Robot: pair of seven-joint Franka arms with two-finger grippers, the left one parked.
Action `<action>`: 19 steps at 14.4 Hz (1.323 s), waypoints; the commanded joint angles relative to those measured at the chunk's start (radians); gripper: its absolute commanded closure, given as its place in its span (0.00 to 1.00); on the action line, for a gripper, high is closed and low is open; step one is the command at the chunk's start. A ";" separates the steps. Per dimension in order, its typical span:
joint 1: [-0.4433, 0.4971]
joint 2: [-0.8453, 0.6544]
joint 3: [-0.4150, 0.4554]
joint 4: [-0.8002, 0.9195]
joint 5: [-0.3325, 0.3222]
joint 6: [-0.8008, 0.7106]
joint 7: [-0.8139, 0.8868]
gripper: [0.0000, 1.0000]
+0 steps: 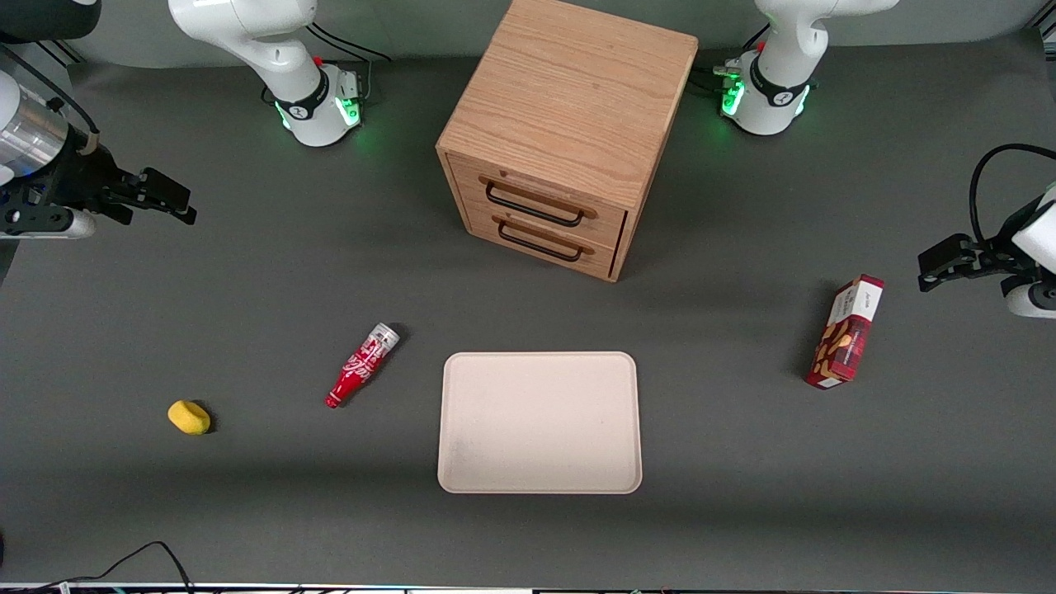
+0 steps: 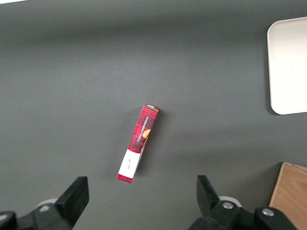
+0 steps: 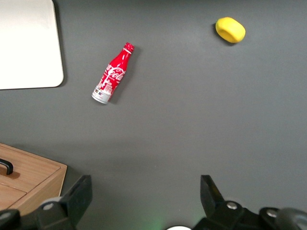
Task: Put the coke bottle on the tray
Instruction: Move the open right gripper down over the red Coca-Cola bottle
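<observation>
The coke bottle (image 1: pixel 362 365) (image 3: pixel 112 74) lies on its side on the dark table, beside the tray, its silver base pointing toward the cabinet and its red neck toward the front camera. The cream tray (image 1: pixel 540 422) (image 3: pixel 26 45) lies flat and bare, nearer the front camera than the wooden cabinet. My gripper (image 1: pixel 169 198) (image 3: pixel 144 191) hovers high at the working arm's end of the table, well apart from the bottle. It is open, with only bare table between its fingers.
A wooden two-drawer cabinet (image 1: pixel 561 136) stands mid-table, both drawers closed. A yellow lump (image 1: pixel 189 417) (image 3: pixel 230 29) lies beside the bottle, toward the working arm's end. A red-and-white snack box (image 1: pixel 846 332) stands toward the parked arm's end.
</observation>
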 commanded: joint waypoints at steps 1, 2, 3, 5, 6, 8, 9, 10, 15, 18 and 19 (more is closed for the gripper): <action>0.002 -0.001 -0.002 0.012 -0.010 -0.027 0.019 0.00; 0.002 0.005 -0.002 0.014 -0.011 -0.027 0.019 0.00; 0.005 0.009 0.001 0.019 -0.014 -0.027 0.016 0.00; 0.005 0.035 0.003 0.037 -0.014 -0.029 0.033 0.00; 0.007 0.063 0.004 0.055 -0.005 -0.030 0.074 0.00; 0.019 0.142 0.021 0.118 0.000 -0.030 0.204 0.00; 0.024 0.193 0.048 0.155 0.000 -0.030 0.260 0.00; 0.025 0.241 0.068 0.187 0.004 -0.030 0.312 0.00; 0.065 0.491 0.112 0.357 0.006 -0.013 0.556 0.00; 0.079 0.580 0.113 0.342 0.004 0.109 0.663 0.00; 0.089 0.598 0.113 0.313 -0.003 0.166 0.703 0.00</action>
